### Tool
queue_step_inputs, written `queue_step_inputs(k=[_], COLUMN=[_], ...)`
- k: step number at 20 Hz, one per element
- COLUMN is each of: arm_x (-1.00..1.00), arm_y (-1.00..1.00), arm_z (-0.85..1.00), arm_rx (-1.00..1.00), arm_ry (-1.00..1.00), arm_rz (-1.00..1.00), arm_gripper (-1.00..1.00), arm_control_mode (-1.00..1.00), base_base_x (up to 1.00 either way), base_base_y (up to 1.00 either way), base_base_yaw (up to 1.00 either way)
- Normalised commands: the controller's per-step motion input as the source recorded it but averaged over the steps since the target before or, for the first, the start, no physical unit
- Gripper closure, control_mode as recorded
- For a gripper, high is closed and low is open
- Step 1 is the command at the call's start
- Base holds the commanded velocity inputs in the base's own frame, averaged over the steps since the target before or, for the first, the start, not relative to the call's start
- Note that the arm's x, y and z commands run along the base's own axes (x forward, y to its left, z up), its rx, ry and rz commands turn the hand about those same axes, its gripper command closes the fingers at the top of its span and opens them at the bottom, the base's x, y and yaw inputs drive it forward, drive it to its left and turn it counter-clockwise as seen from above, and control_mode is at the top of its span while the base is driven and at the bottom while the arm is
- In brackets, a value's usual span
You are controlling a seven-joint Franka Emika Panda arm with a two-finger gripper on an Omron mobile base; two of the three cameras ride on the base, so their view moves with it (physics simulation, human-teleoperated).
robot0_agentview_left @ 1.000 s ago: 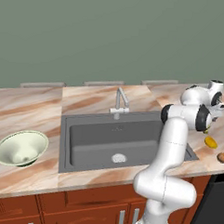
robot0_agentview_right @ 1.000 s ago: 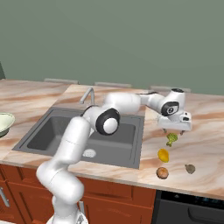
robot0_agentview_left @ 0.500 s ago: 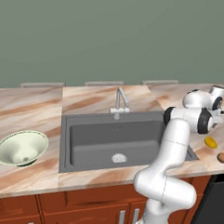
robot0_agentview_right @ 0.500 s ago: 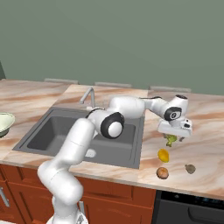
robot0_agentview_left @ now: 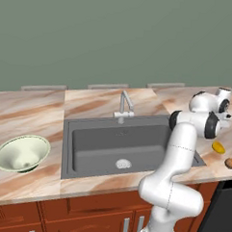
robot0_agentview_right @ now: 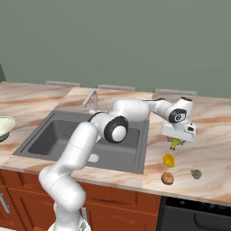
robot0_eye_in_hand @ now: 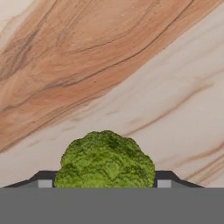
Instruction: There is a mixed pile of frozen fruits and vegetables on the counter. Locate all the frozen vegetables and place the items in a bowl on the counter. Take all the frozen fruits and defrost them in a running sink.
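Jaws (robot0_agentview_right: 177, 141): down at the surface right of the sink, set on either side of the green floret; tips against its flanks in the hand view, so closed on it.
Green floret (robot0_eye_in_hand: 105, 159): between the two finger tips, bumpy crown toward the camera; in the right base view (robot0_agentview_right: 175, 144) directly beneath the hand, at surface level (lifted or resting: cannot tell).
Yellow-orange oval (robot0_agentview_right: 168, 159): on the surface just in front of the floret, apart from it; seen also from the left base view (robot0_agentview_left: 218, 147).
Brown roundish piece (robot0_agentview_right: 167, 178): near the front edge, close to the oval.
Dark lump (robot0_agentview_right: 196, 173): beside the brown piece, to its right, apart from it.
Bowl (robot0_agentview_left: 21, 153): far left of the sink, upright, pale inside, well apart from the pile.
Sink (robot0_agentview_left: 121, 145): dark grey basin, silver drain in the floor, faucet at the back rim (no water visible).
Surface (robot0_eye_in_hand: 131, 65): pinkish-tan marble with brown streaks.
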Motion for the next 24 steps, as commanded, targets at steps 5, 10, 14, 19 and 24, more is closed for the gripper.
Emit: queue_step_inputs(k=[5, 10, 14, 19, 24], arm_x=[-0.37, -0.83, -1.00, -0.95, -0.78], arm_y=[0.77, 1.00, 1.00, 1.00, 1.00], arm_z=[0.73, 0.93, 0.54, 0.38, 0.39], arm_rx=[-0.13, -0.27, -0.22, -0.13, -0.01], arm_ry=[-0.06, -0.17, -0.11, 0.00, 0.00], arm_rz=[0.00, 0.07, 0.08, 0.08, 0.01], arm_gripper=[1.00, 1.00, 1.00, 1.00, 1.00], arm_control_mode=[-1.00, -1.00, -1.00, -1.00, -1.00], base_base_x=[0.00, 0.00, 0.00, 0.00, 0.00], base_base_y=[0.00, 0.00, 0.00, 0.00, 0.00], base_base_yaw=[0.00, 0.00, 0.00, 0.00, 0.00])
